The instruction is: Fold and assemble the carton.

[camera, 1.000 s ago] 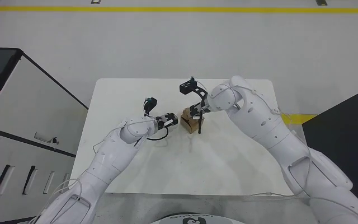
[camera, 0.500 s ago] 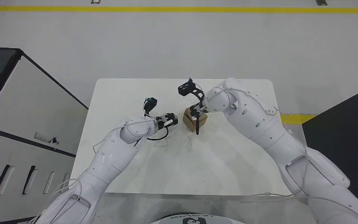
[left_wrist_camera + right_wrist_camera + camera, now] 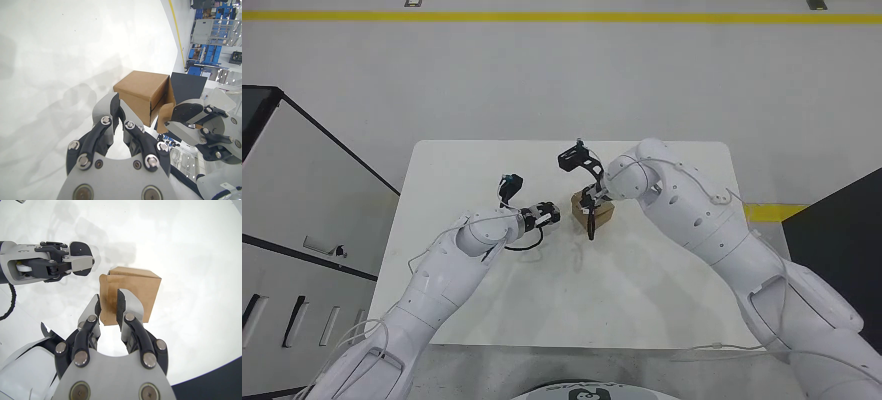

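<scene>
At a carton (image 3: 136,289) flap, right tool (image 3: 109,295) partly open around it, left tool (image 3: 118,108) closed, empty, just beside

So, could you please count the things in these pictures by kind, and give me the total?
brown cardboard carton: 1
metal grippers with black padded fingers: 2 (left gripper, right gripper)
white table: 1
Total: 4
</scene>
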Tool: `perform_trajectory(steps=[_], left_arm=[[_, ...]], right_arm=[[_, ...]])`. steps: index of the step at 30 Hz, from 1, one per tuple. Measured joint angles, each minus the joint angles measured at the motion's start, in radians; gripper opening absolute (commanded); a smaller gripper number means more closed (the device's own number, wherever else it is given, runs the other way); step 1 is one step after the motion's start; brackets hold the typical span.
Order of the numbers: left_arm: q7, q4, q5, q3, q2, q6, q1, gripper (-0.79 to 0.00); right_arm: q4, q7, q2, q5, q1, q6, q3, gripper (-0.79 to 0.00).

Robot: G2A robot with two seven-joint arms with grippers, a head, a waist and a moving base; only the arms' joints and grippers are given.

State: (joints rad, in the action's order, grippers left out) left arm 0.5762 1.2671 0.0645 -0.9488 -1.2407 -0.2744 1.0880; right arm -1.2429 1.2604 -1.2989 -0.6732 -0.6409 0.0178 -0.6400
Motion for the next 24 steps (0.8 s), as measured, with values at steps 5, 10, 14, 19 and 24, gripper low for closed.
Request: perform_trajectory(steps=[5,10,14,19,24], left_arm=[[0.000,0.000,0.000,0.000,0.000,0.000,0.000,-0.785],[0.000,0.000,0.000,0.000,0.000,0.000,0.000,-0.785],[0.000,0.000,0.000,0.000,0.000,0.000,0.000,-0.785],[0.000,0.000,0.000,0.000,0.000,0.000,0.000,-0.785],[0.000,0.000,0.000,0.000,0.000,0.000,0.000,-0.785]], right_arm=[[-0.007,0.009,-0.002,-0.023,-0.002,0.007,0.003,-0.477],[-0.009,0.012,-0.005,-0.050,-0.004,0.017,0.006,-0.462],[-0.007,0.008,-0.008,-0.074,-0.005,0.030,0.007,-0.480],[0.003,-0.007,-0.013,-0.087,-0.008,0.051,0.002,-0.622],[0.015,-0.014,-0.018,-0.089,-0.009,0.057,-0.005,-0.659]])
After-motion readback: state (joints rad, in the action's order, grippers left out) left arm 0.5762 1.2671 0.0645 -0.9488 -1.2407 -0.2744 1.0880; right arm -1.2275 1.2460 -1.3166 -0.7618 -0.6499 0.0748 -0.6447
